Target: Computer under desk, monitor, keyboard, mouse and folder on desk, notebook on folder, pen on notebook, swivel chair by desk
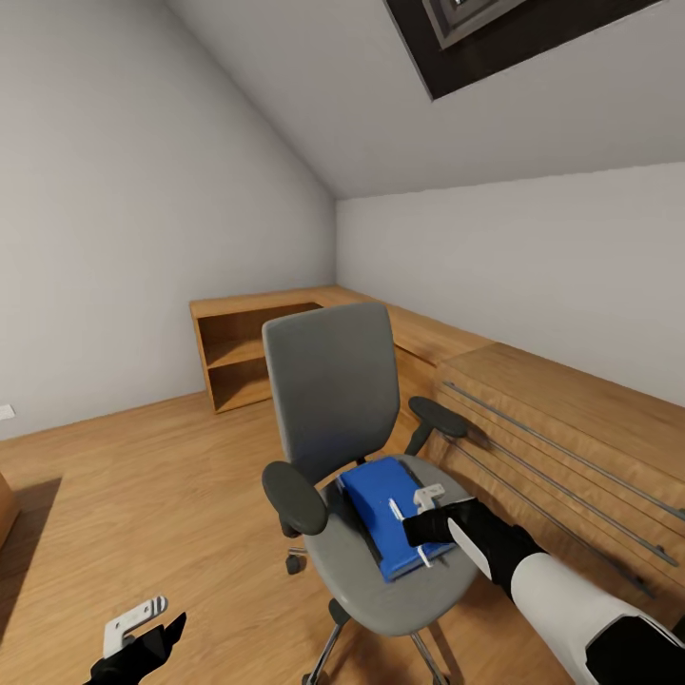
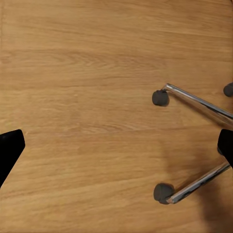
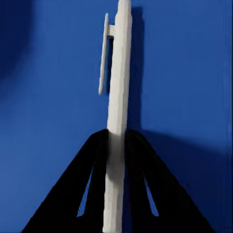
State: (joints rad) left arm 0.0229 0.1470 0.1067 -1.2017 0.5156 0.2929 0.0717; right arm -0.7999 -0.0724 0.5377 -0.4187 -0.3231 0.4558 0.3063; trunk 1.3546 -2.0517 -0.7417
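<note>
The swivel chair (image 1: 333, 390), with grey seat and back and black armrests, stands mid-room facing me. On its seat lies the bright blue folder (image 1: 366, 495), and across the folder rests a white pen (image 1: 395, 509). My right gripper (image 1: 414, 526) reaches over the seat from the right and is shut on the pen. The right wrist view shows the pen (image 3: 118, 97) pinched between the black fingers (image 3: 97, 155) just above the blue folder (image 3: 184, 97). My left gripper (image 1: 152, 628) hangs open low at the left over the floor, near the chair's chrome legs (image 2: 196, 102).
Light wooden low cabinets line the walls: an open-shelf unit (image 1: 243, 357) behind the chair and one with long metal rails (image 1: 571, 438) close on the right. Wooden floor (image 1: 114, 495) stretches out to the left. Three casters (image 2: 160, 97) (image 2: 163, 192) sit near my left gripper.
</note>
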